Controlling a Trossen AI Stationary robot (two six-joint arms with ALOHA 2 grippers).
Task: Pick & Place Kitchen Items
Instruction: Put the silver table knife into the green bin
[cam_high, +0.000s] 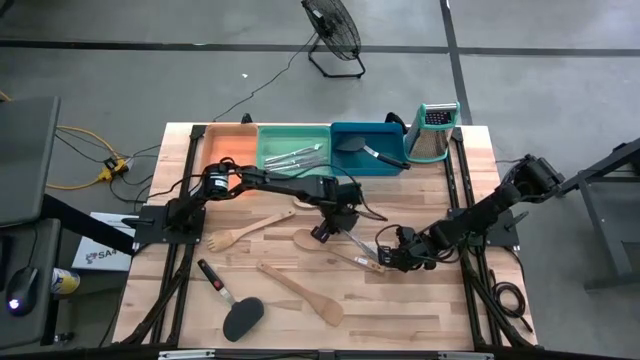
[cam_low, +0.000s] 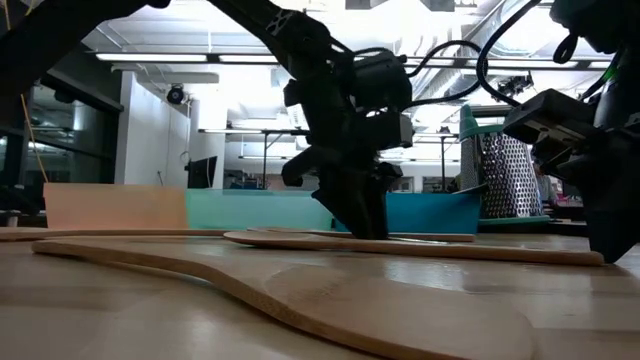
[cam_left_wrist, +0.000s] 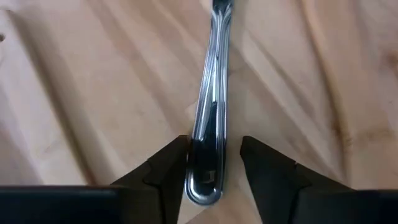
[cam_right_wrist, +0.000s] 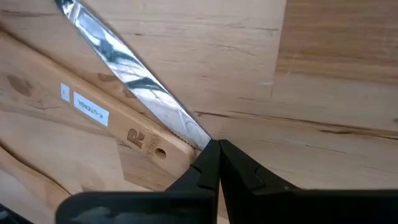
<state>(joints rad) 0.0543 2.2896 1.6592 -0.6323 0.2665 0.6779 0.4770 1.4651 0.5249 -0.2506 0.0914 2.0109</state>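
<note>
Silver knife (cam_left_wrist: 209, 134) mid-table: left gripper (cam_left_wrist: 214, 163) apart astride its handle, right gripper (cam_right_wrist: 216, 163) pinched together at its tip. Next: close left, lift.

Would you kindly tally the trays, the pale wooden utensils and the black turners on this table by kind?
Rectangular trays: 3 (orange tray, green tray, blue tray)
Pale wooden utensils: 4 (wooden fork, wooden spoon, wooden spatula, one partly hidden under the left arm)
Black long-handled turners: 2 (loose turner, turner in the blue tray)
Total: 9
</note>
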